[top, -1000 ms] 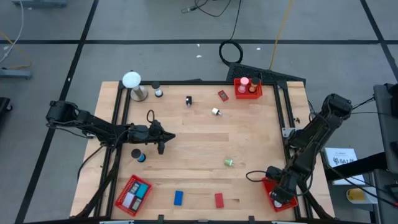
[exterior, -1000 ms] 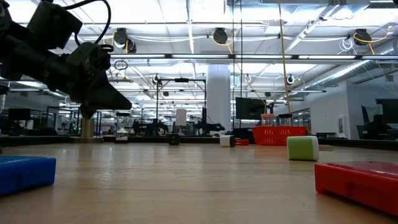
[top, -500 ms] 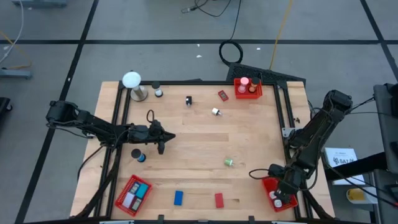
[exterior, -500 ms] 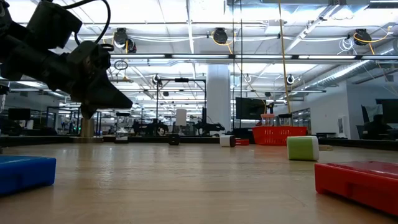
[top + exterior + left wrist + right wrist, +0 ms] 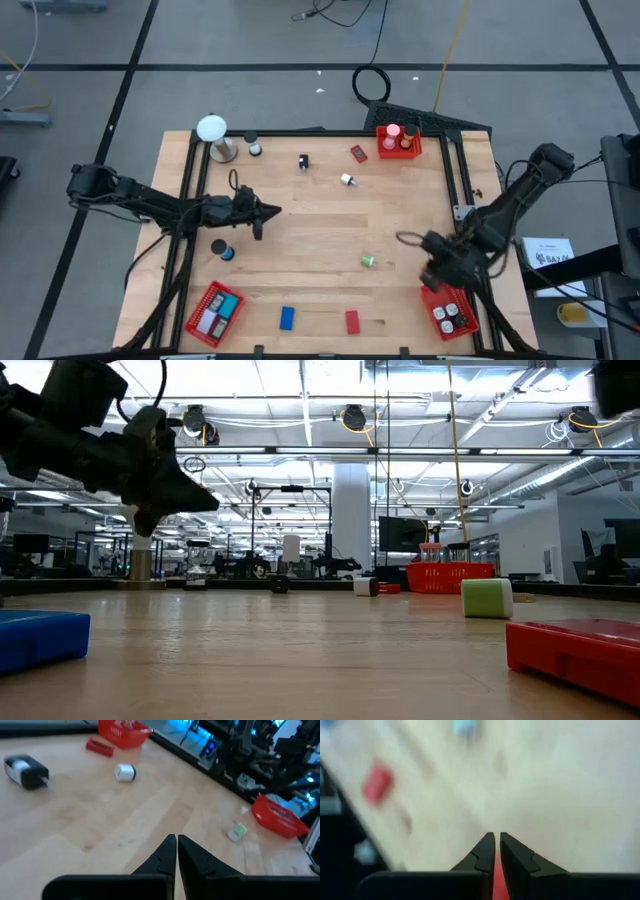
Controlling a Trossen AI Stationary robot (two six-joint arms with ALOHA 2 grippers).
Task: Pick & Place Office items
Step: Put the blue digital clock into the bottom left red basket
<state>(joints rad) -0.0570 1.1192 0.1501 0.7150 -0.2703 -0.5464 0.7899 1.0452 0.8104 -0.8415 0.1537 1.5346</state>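
Several small office items lie scattered on the wooden table (image 5: 400, 220): a blue block (image 5: 287, 318) and a red block (image 5: 352, 321) near the front edge, a green piece (image 5: 368, 261) mid-table, a white cylinder (image 5: 347, 180), a black-and-white piece (image 5: 303, 161) and a red piece (image 5: 358, 153) toward the back. Red mesh baskets sit at the front right (image 5: 449, 312), front left (image 5: 215, 311) and back (image 5: 398, 141). Right gripper (image 5: 430, 272) hovers beside the front-right basket, fingers together, empty. Left gripper (image 5: 272, 211) hangs over the table's left side, pinched closed, empty.

A pale wooden table (image 5: 320, 235) with visible grain and a smooth, matt finish. Red mesh baskets (image 5: 399, 142) look like plastic. The gripper fingers (image 5: 162, 857) are matt black.
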